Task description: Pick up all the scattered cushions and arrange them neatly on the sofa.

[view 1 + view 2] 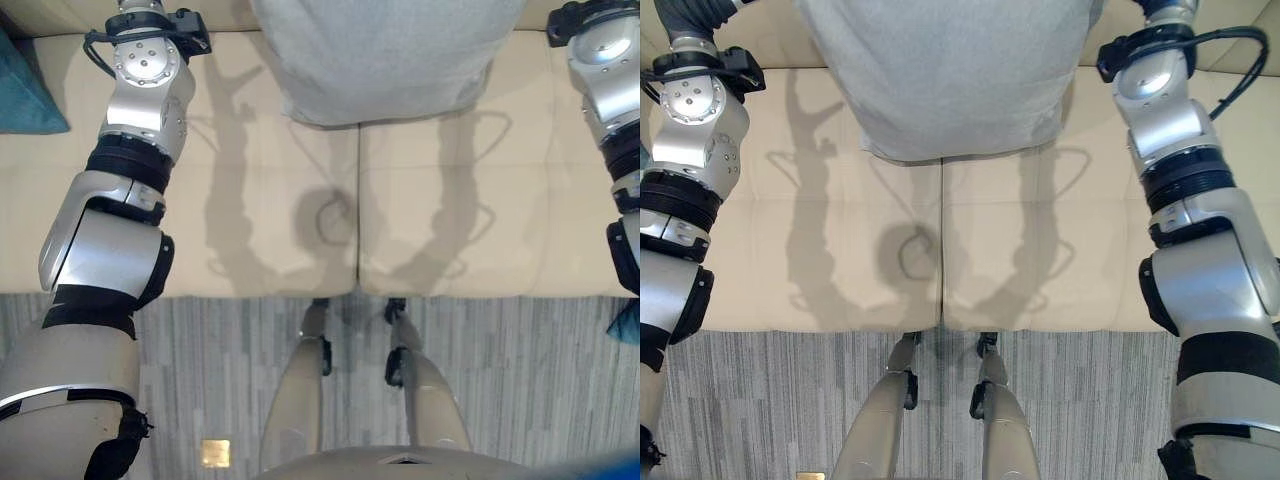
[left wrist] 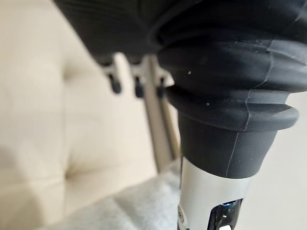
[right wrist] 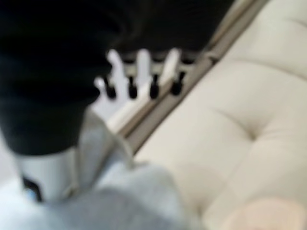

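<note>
left arm (image 1: 130, 150) was raised forward on the left side, elbow bent | right arm (image 1: 1190, 200) was likewise extended on the right | left hand (image 2: 136, 79) fingers were held straight, dark tips in a row | right hand (image 3: 144, 72) fingers were held straight, spread

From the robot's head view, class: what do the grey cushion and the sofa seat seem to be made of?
Grey cushion: probably woven fabric, matt, with a fine even texture and a soft sagging edge. Sofa: cream upholstery, smooth and faintly sheened, with seams and tufted dimples; possibly leather or faux leather, hard to tell.
</note>
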Tool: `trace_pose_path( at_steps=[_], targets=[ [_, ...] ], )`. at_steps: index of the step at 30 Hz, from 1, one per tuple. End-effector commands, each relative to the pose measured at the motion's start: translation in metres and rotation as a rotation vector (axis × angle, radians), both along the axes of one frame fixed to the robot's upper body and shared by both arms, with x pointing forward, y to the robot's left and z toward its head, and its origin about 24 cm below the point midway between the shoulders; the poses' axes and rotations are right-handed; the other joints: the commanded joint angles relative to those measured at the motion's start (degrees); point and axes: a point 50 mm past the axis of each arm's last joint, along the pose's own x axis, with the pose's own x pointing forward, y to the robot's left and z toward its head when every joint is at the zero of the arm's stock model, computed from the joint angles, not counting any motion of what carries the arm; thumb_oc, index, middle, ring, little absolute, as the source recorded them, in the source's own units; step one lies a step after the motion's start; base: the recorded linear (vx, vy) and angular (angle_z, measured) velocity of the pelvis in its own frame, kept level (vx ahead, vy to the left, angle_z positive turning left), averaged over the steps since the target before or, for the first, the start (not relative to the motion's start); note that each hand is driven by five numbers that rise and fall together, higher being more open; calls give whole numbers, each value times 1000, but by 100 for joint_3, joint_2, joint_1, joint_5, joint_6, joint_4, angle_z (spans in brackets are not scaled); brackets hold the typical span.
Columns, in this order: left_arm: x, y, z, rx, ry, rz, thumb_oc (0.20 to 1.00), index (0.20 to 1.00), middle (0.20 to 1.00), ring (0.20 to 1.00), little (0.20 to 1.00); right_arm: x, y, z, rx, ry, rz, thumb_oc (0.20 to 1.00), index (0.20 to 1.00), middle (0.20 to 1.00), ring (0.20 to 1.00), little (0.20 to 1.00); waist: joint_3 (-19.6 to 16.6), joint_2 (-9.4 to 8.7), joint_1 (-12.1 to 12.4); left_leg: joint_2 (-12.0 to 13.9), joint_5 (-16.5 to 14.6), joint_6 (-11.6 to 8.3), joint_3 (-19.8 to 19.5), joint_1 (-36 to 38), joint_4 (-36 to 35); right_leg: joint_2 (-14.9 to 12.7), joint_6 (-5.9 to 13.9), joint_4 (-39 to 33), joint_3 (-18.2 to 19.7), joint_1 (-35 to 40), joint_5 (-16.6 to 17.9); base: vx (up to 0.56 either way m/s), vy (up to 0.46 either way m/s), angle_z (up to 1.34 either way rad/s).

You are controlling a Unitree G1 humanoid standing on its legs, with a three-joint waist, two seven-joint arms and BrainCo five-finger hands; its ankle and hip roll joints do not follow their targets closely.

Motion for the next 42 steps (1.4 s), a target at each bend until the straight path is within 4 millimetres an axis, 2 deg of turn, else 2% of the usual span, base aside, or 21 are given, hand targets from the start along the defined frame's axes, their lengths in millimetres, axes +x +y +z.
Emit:
trace_pose_path(
  at_steps=[1, 5, 7, 10, 12, 13, 14, 15, 16, 17, 18, 19, 24, 25, 27, 28, 29, 30, 31, 38, 42],
  targets=[
    [-7, 26, 8, 65, -4, 103, 1000, 1000, 1000, 1000, 1000, -1, -16, -3, -22, 25, -61, 1000, 1000, 1000, 1000, 1000, -525, -225, 30, -175, -289, -729, -279, 370, -29, -403, 955, 18, -104, 311, -150, 16, 6, 7],
    [-11, 43, -3, 44, 17, 124, 1000, 1000, 1000, 1000, 1000, -6, -39, -13, 20, 49, -93, 1000, 1000, 1000, 1000, 1000, -543, -230, 25, -171, -308, -745, -266, 479, -29, -409, 952, 18, -121, 438, -174, 5, 2, 4],
    [-14, 56, -30, 37, 57, 105, 1000, 1000, 1000, 1000, 1000, -7, -58, -42, 31, 130, -92, 1000, 1000, 1000, 1000, 1000, -542, -256, 20, -150, -368, -743, -242, 715, -29, -405, 933, 18, -153, 669, -203, 5, 0, 2],
    [-19, 56, -54, 70, 85, 71, 1000, 1000, 1000, 1000, 1000, -7, -61, -70, 34, 187, -49, 1000, 1000, 1000, 1000, 1000, -547, -271, -1, -127, -425, -738, -201, 961, -29, -387, 909, 18, -171, 920, -250, 16, 1, 0],
    [-38, 61, -111, 87, 164, -2, 1000, 1000, 1000, 1000, 1000, -17, -68, -129, 41, 300, 31, 1000, 1000, 1000, 1000, 1000, -570, -293, -58, -76, -549, -715, -141, 1420, -29, -388, 859, 18, -206, 1399, -358, 63, 3, -3],
    [-38, 61, -112, 88, 166, -1, 1000, 1000, 1000, 1000, 1000, -17, -68, -130, 41, 302, 31, 1000, 1000, 1000, 1000, 1000, -584, -295, -63, -83, -527, -712, -143, 1408, -29, -394, 860, 18, -209, 1389, -342, 54, -2, -9],
    [-50, 64, -132, 91, 195, -13, 1000, 1000, 1000, 1000, 1000, -25, -71, -156, 49, 352, 51, 1000, 1000, 1000, 1000, 1000, -605, -298, -86, -49, -569, -712, -124, 1583, -29, -403, 842, 18, -232, 1562, -397, 114, -11, -14],
    [-73, 68, -174, 66, 273, -40, 1000, 1000, 1000, 1000, 1000, -44, -76, -202, 64, 454, 82, 1000, 1000, 1000, 1000, 1000, -664, -295, -126, 2, -679, -700, -74, 1885, -29, -419, 817, 18, -271, 1866, -485, 146, -18, -12],
    [-84, 72, -194, 60, 328, -31, 1000, 1000, 1000, 1000, 1000, -56, -82, -222, 71, 499, 73, 1000, 1000, 1000, 1000, 1000, -740, -303, -158, 27, -698, -687, -54, 2003, -29, -438, 811, 18, -298, 1991, -523, 112, -13, -8],
    [-84, 72, -194, 60, 329, -31, 1000, 1000, 1000, 1000, 1000, -56, -82, -222, 71, 500, 72, 1000, 1000, 1000, 1000, 1000, -741, -304, -157, 27, -699, -687, -54, 2007, -29, -438, 811, 18, -299, 1995, -524, 91, -11, -3],
    [-108, 78, -232, 63, 448, -17, 1000, 1000, 1000, 1000, 1000, -80, -93, -256, 121, 579, 65, 1000, 1000, 1000, 1000, 1000, -817, -298, -207, 59, -764, -653, -15, 2254, -29, -428, 794, 18, -328, 2214, -573, 69, -8, -6],
    [-109, 78, -233, 64, 453, -18, 1000, 1000, 1000, 1000, 1000, -81, -93, -258, 121, 584, 64, 1000, 1000, 1000, 1000, 1000, -824, -298, -204, 60, -770, -653, -16, 2276, -29, -427, 794, 18, -330, 2237, -579, 87, -16, -9],
    [-178, 104, -330, 173, 916, 105, 1000, 1000, 1000, 1000, 1000, -149, -119, -348, 170, 929, -52, 1000, 1000, 1000, 1000, 1000, -996, -232, -283, 150, -875, -575, 98, 2956, -29, -349, 749, 18, -376, 2858, -691, 17, -29, -5],
    [-200, 102, -362, 172, 1066, 107, 1000, 1000, 1000, 1000, 1000, -164, -119, -372, 172, 1041, -66, 1000, 1000, 1000, 1000, 1000, -991, -201, -284, 173, -901, -533, 143, 3116, -29, -325, 726, 18, -354, 3023, -757, -45, -31, -5],
    [-211, 100, -379, 162, 1148, 117, 1000, 1000, 1000, 1000, 1000, -170, -117, -384, 180, 1093, -72, 1000, 1000, 1000, 1000, 1000, -997, -189, -290, 187, -899, -533, 177, 3207, -29, -303, 707, 18, -344, 3106, -764, -63, -33, -9],
    [-236, 91, -417, 68, 1310, 124, 1000, 1000, 1000, 1000, 1000, -181, -110, -410, 218, 1199, -75, 1000, 1000, 1000, 1000, 1000, -1020, -165, -292, 205, -913, -514, 244, 3371, -29, -273, 688, 18, -307, 3252, -791, -62, -38, -7],
    [-236, 91, -417, 68, 1309, 124, 1000, 1000, 1000, 1000, 1000, -181, -110, -410, 217, 1198, -75, 1000, 1000, 1000, 1000, 1000, -1004, -163, -286, 206, -918, -514, 252, 3388, -29, -272, 688, 18, -300, 3266, -793, -80, -82, -6],
    [-264, 78, -451, -54, 1461, 129, 1000, 1000, 1000, 1000, 1000, -193, -101, -431, 243, 1294, -72, 1000, 1000, 1000, 1000, 1000, -1033, -150, -313, 238, -925, -513, 299, 3524, -29, -235, 636, 18, -285, 3406, -843, -46, -76, -17],
    [-276, 71, -464, -90, 1533, 128, 1000, 1000, 1000, 1000, 1000, -199, -98, -443, 245, 1352, -79, 1000, 1000, 1000, 1000, 1000, -1046, -142, -311, 249, -931, -501, 329, 3586, -29, -221, 628, 18, -249, 3468, -864, -46, -76, -15],
    [-328, 41, -502, -207, 1810, 109, 1000, 1000, 1000, 1000, 1000, -239, -75, -488, 318, 1575, -92, 1000, 1000, 1000, 1000, 1000, -1025, -122, -364, 346, -886, -531, 374, 3835, -29, -105, 495, 18, -251, 3724, -996, -26, -70, 1],
    [-327, 35, -504, -173, 1837, 82, 1000, 1000, 1000, 1000, 1000, -248, -72, -496, 330, 1626, -112, 1000, 1000, 1000, 1000, 1000, -899, -175, -357, 354, -999, -509, 352, 3804, 415, -147, 453, 18, -228, 3787, -977, -88, -39, 9]
  ],
)
